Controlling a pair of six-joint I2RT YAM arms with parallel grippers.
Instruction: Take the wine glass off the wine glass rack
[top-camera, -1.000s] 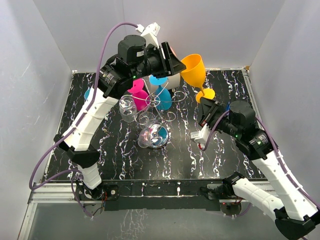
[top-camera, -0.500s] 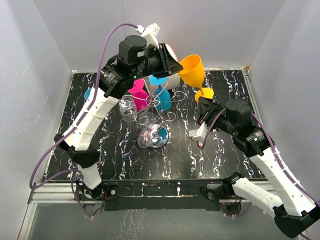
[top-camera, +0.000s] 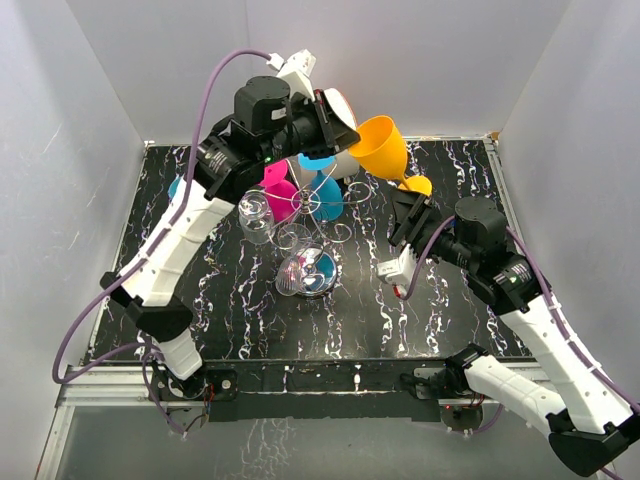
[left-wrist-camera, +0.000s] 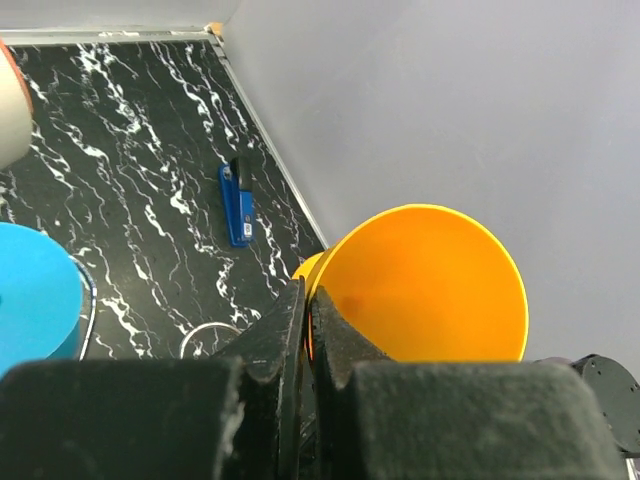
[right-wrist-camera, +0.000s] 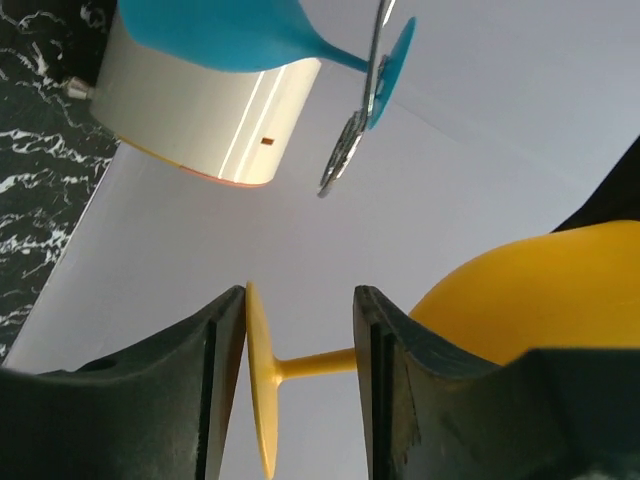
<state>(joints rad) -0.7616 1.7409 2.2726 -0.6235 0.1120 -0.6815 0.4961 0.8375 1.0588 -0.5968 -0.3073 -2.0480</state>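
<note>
Two robot arms meet on one orange wine glass (top-camera: 378, 147), held tilted in the air to the right of the wine glass rack (top-camera: 318, 205) and clear of its wire arms. Four glasses hang on the rack: one pink glass (top-camera: 277, 187), one blue glass (top-camera: 325, 197) and two clear glasses (top-camera: 256, 216). One white drum (top-camera: 347, 160) stands just behind the rack. The left gripper (left-wrist-camera: 308, 295), above and to the right of the rack, has its fingers pressed almost together on the wall of the orange bowl at its rim. The right gripper (right-wrist-camera: 300, 300), lower and farther right of the rack, has its fingers spread either side of the orange stem, the foot just beside one finger; contact cannot be told. One small blue clip (left-wrist-camera: 237, 205) lies on the black marbled table (top-camera: 250, 320), right of the rack
</note>
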